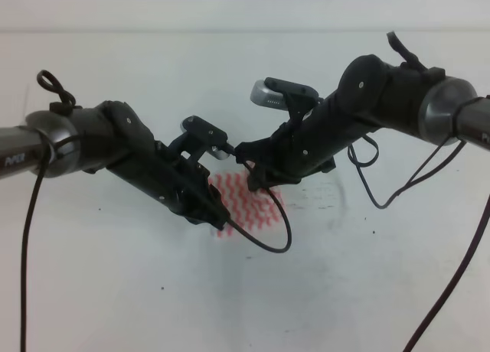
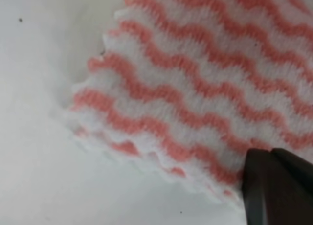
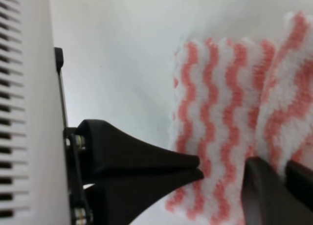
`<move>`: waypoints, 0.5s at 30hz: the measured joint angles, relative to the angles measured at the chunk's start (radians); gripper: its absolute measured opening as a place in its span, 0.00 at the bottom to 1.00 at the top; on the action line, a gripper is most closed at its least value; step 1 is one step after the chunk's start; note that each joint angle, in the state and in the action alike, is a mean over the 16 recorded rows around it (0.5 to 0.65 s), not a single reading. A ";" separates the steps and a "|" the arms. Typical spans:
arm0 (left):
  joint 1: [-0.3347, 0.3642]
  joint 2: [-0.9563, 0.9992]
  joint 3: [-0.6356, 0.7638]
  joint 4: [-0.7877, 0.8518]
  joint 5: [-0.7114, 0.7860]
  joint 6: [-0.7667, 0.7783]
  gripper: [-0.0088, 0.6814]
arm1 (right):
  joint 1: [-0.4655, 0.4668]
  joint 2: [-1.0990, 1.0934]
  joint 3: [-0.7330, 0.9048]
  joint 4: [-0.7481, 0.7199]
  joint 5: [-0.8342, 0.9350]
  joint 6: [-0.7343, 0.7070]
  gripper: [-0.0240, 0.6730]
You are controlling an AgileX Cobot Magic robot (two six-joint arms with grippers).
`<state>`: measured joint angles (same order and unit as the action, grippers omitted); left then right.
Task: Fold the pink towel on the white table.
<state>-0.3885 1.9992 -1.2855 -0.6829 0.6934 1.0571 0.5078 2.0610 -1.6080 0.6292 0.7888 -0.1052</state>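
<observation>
You'll find the pink towel [image 1: 246, 206], lying mid white table [image 1: 115, 291], thin and floppy, so pinch its edges: right gripper [image 3: 222, 173] clamps one, left gripper's [image 2: 274, 186] grip I can't tell.

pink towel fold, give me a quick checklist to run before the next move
1. Pink towel lies on the white table: ok.
2. Left gripper at the towel's edge: ok, a dark finger meets the hem; whether it pinches, cannot tell.
3. Right gripper on the towel: ok, fingers closed against the striped cloth.
4. Layers stacked at the left corner: ok, several scalloped edges show in the left wrist view.
5. Arms clear of each other: cannot tell, they crowd together over the towel in the high view.
6. Loose cable clear of the towel: not ok, it loops across it.
</observation>
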 joint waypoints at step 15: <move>0.001 0.000 0.000 -0.004 -0.001 0.000 0.01 | 0.021 0.037 -0.044 0.004 0.017 -0.002 0.01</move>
<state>-0.3878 1.9997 -1.2855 -0.6868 0.6927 1.0575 0.5290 2.0980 -1.6515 0.6329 0.8060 -0.1068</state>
